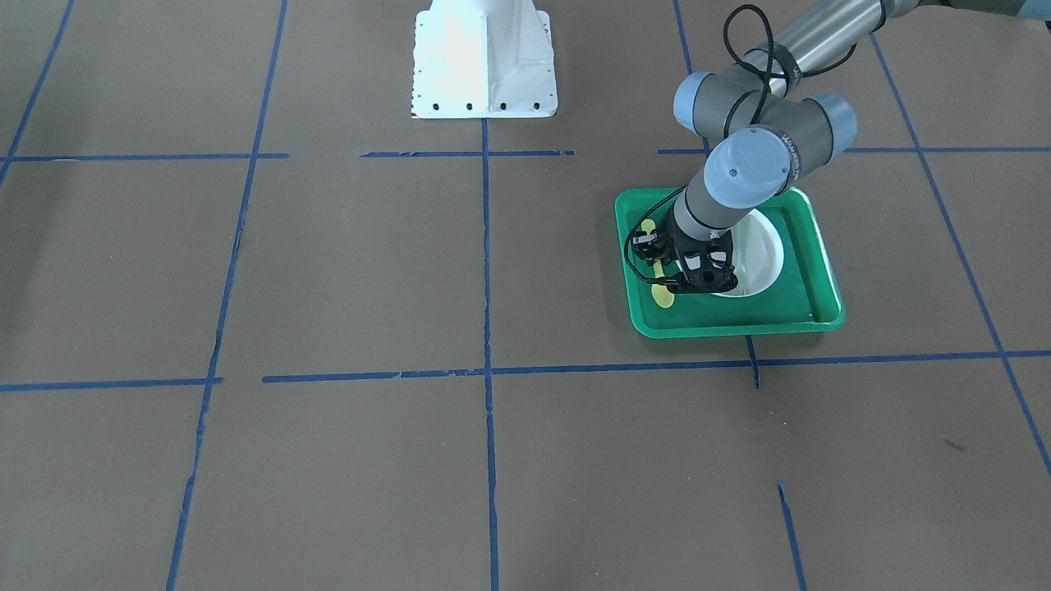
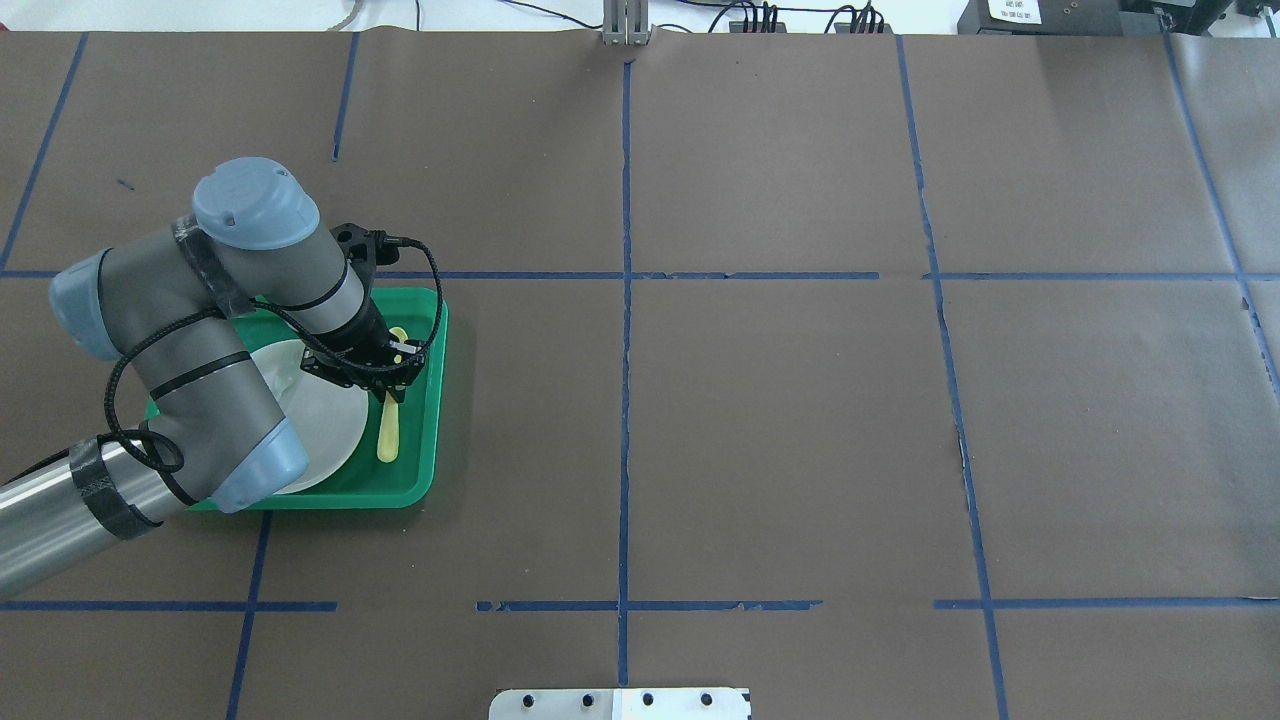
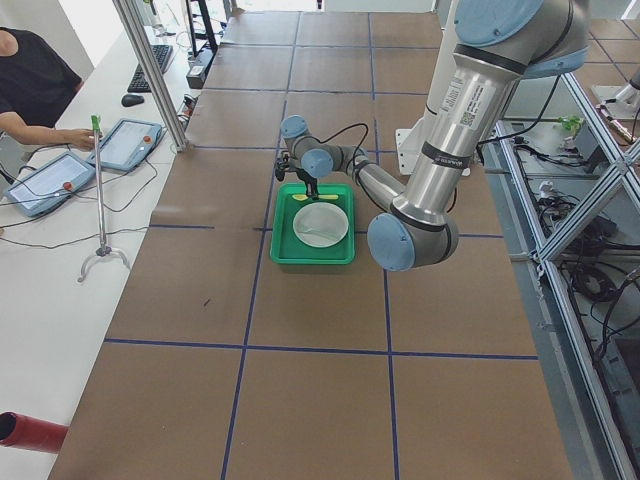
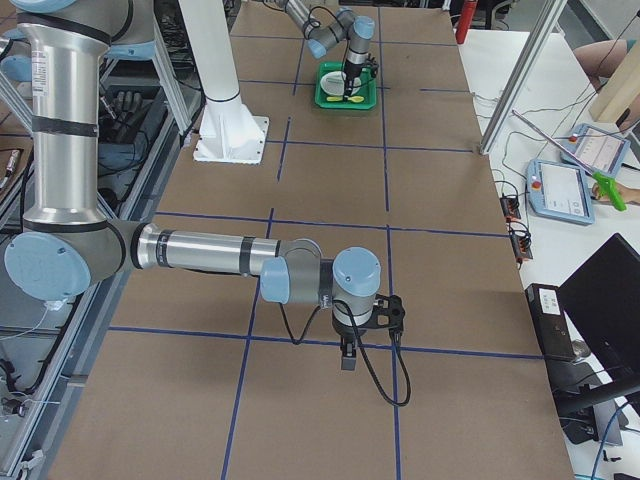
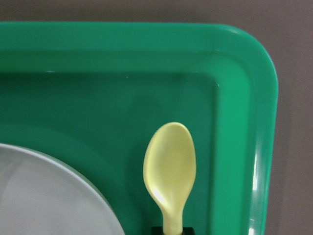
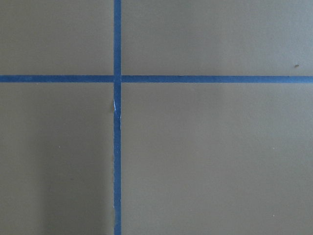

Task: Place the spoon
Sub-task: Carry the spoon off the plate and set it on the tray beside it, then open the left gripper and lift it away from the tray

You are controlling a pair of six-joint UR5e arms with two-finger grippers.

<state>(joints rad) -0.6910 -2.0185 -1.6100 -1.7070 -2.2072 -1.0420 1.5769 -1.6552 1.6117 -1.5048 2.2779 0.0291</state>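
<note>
The yellow spoon (image 2: pixel 388 435) lies along the right side of the green tray (image 2: pixel 425 470), beside the white plate (image 2: pixel 320 420). Its bowl points away from the robot. My left gripper (image 2: pixel 388 378) is low over the tray and opening around the spoon's handle near the neck. In the left wrist view the spoon's bowl (image 5: pixel 169 166) sits just above the tray floor (image 5: pixel 98 98), with the plate's edge (image 5: pixel 44 196) at the lower left. In the front-facing view the spoon's bowl (image 1: pixel 663 297) shows left of the gripper (image 1: pixel 675 287). My right gripper (image 4: pixel 346 362) hovers over bare table far from the tray; I cannot tell its state.
The table is brown paper with blue tape lines (image 2: pixel 625 300). The white robot base (image 1: pixel 484 61) stands at the table's middle edge. An operator and tablets (image 3: pixel 45 180) sit beyond the far side. The right wrist view shows only a tape cross (image 6: pixel 117 78).
</note>
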